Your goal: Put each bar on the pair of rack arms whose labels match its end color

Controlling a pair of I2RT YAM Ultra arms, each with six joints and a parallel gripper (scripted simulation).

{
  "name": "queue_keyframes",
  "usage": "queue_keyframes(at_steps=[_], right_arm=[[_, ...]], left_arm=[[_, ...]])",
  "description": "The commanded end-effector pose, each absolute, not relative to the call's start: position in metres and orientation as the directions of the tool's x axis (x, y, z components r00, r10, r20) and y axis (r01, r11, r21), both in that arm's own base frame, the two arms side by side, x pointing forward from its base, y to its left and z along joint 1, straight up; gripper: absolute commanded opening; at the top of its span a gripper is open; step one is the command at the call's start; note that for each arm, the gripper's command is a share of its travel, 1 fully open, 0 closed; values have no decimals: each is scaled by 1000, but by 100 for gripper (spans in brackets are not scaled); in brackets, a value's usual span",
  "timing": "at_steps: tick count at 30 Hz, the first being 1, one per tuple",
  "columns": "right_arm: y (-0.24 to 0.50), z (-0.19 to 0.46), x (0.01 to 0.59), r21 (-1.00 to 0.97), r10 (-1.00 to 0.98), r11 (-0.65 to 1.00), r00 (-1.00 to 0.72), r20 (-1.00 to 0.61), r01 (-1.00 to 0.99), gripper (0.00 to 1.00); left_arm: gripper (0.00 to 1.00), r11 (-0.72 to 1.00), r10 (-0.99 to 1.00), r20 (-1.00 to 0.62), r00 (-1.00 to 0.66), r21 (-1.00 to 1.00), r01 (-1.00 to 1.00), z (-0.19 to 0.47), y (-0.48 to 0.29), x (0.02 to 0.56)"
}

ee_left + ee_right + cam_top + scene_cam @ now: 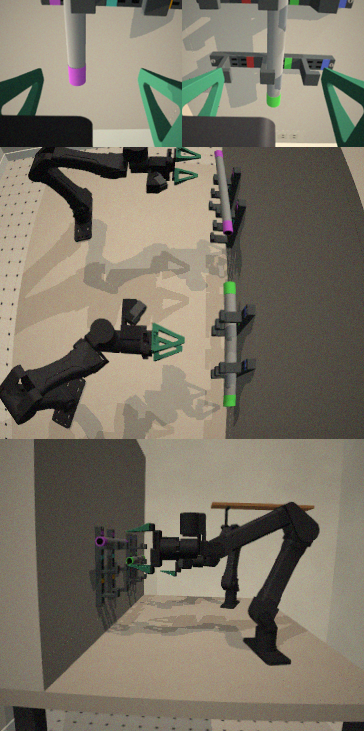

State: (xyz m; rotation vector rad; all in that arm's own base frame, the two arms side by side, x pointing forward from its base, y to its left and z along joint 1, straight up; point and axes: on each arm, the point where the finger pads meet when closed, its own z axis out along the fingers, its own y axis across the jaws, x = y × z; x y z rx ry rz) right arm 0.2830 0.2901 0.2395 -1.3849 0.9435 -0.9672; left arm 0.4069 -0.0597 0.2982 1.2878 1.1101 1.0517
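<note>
The magenta-ended bar (223,192) (114,541) (76,39) lies on the left rack (241,206) (98,569), on the top arms, whose visible label in the left wrist view is magenta. The green-ended bar (230,344) (131,560) (275,39) lies on the right rack (250,311) (224,55), on the middle arms with green labels. Both bars look roughly centred. My left gripper (198,166) (131,549) (90,73) is open and empty, back from the magenta-ended bar. My right gripper (183,344) (272,73) is open and empty, back from the green-ended bar.
The dark wall (300,297) (75,589) stands behind the racks. The right rack's blue-labelled arms jut out above the green-ended bar. Both grippers hang above the table top (175,664). A brown board (250,505) shows behind the arms in the exterior view.
</note>
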Motion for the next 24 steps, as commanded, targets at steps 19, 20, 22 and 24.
queue_keyframes(at_steps=[19,20,22,24], right_arm=[[285,248,284,-1000,-942,0,337,0,2,100],[285,248,284,-1000,-942,0,337,0,2,100],[285,248,284,-1000,-942,0,337,0,2,100],[285,248,284,-1000,-942,0,337,0,2,100]], left_arm=[[100,37,987,-37,159,999,0,291,-89,386],[100,37,987,-37,159,999,0,290,-90,385],[100,37,987,-37,159,999,0,289,-94,383],[100,37,987,-37,159,999,0,287,-97,382]])
